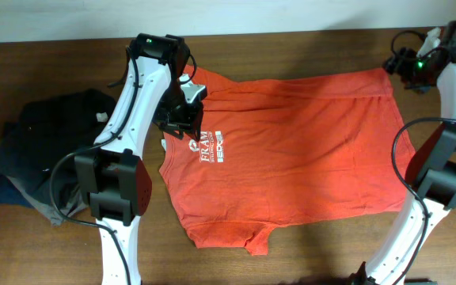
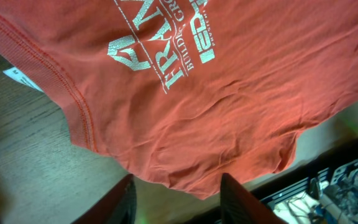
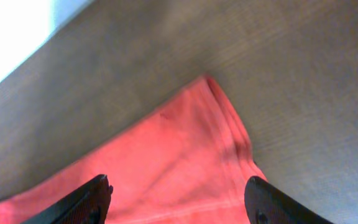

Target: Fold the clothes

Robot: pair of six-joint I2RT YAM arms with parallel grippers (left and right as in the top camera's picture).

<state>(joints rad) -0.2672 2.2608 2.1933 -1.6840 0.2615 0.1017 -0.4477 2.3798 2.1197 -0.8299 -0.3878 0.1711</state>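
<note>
Robot lab: left arm and right arm at wooden table.

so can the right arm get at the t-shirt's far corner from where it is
Probably yes: the right end effector hangs open just above that corner of the red-orange T-shirt, with only bare table around it and nothing in between.
</note>
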